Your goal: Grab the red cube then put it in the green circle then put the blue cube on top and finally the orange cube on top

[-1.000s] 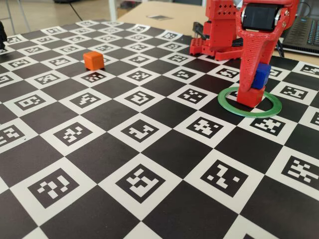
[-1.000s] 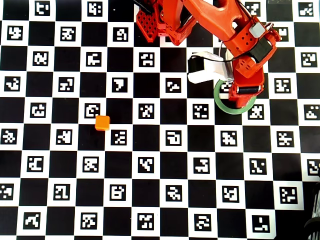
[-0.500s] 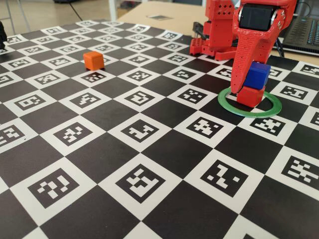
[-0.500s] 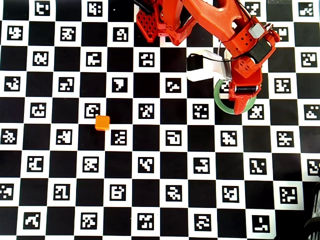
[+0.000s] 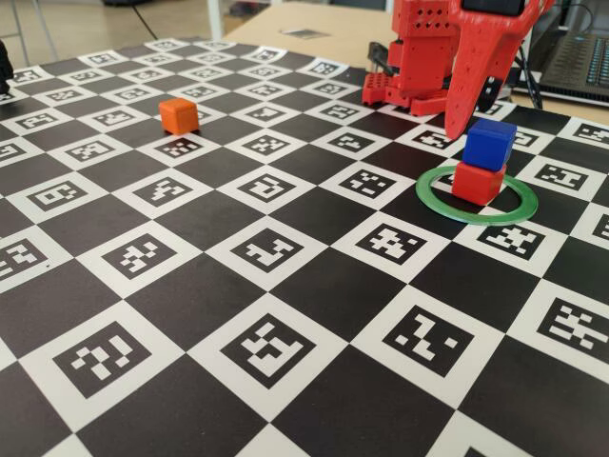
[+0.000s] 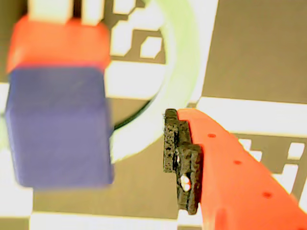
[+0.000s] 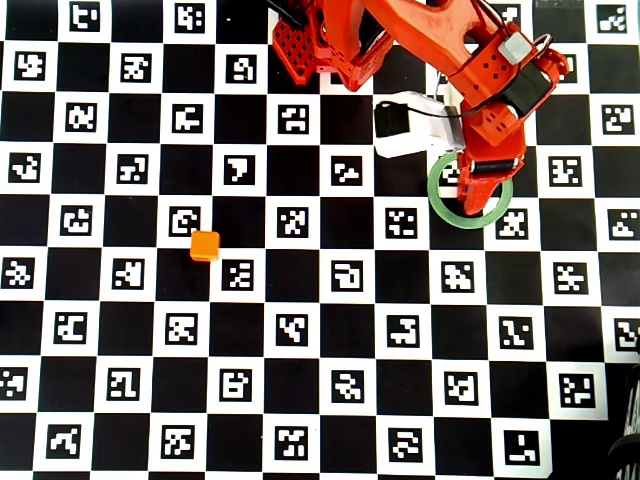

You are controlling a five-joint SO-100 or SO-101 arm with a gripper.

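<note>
Blue cube (image 5: 490, 143) stacked on red cube (image 5: 477, 181) inside green circle (image 5: 476, 195); end effector (image 5: 461, 124) released, empty, just beside stack. Best lifted straight clear before crossing tabletop (image 5: 285, 286) toward distant orange cube (image 5: 179, 114).

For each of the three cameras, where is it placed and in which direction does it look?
Fixed view: low beside the table, looking across at the blue cube on the red cube; arm base and one claw finger show.
Wrist view: on the arm, close on the blue cube; one finger shows.
Overhead view: straight down; the arm hides the stack.
The fixed and overhead views share the orange cube and green circle.
</note>
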